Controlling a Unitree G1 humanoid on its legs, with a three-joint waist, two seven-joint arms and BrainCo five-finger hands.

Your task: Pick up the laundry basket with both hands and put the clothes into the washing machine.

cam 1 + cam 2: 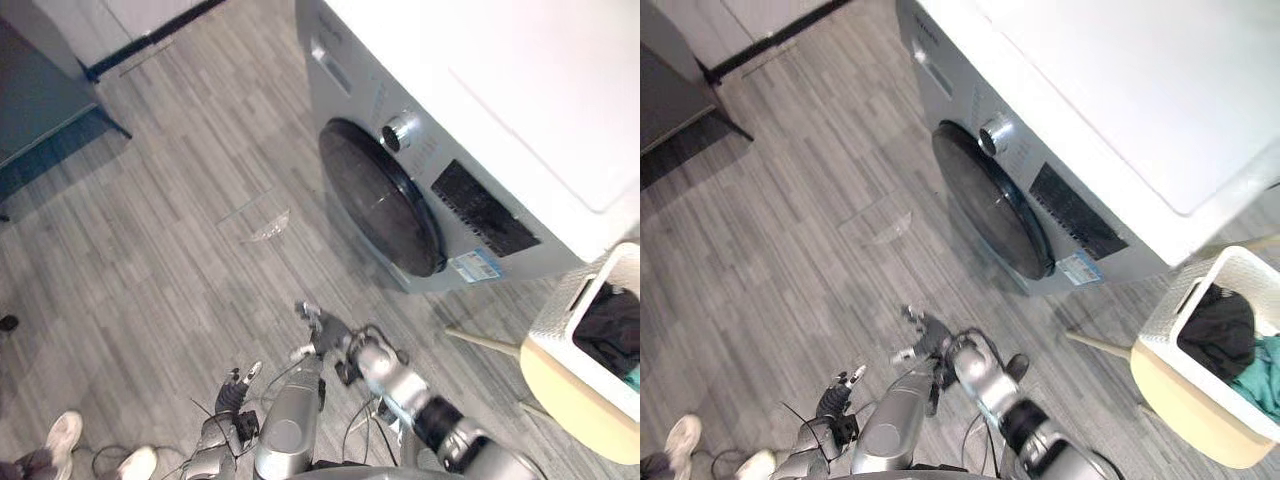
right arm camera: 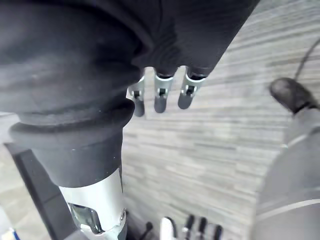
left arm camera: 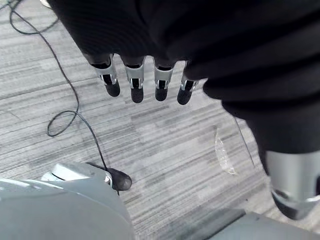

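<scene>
My left robot hand (image 1: 238,388) hangs low in front of me over the grey plank floor (image 1: 150,250). Its fingers (image 3: 136,85) are straight, side by side, and hold nothing. My right robot hand (image 1: 322,335) hangs just beside it, slightly further forward. Its fingers (image 2: 161,97) are likewise straight and loose, with nothing in them. Neither robot hand touches the other or any object. At my near left, a person's two light shoes (image 1: 60,435) stand on the floor. Further out, in the middle of the floor, lies a small scrap of clear plastic (image 1: 268,230). To my right, well apart from both robot hands, stands the laundry basket (image 1: 1160,320). It has a white woven wall with a cream-coloured part below; I cannot tell whether that part belongs to it. Inside the laundry basket lie a dark garment (image 1: 1215,325) and, beside it, a teal garment (image 1: 1265,375). Just beyond the laundry basket stands the washing machine (image 1: 1120,100). Its round dark door (image 1: 990,215) is closed, with a silver knob (image 1: 995,133) above it. At far left stands a dark cabinet (image 1: 35,90).
</scene>
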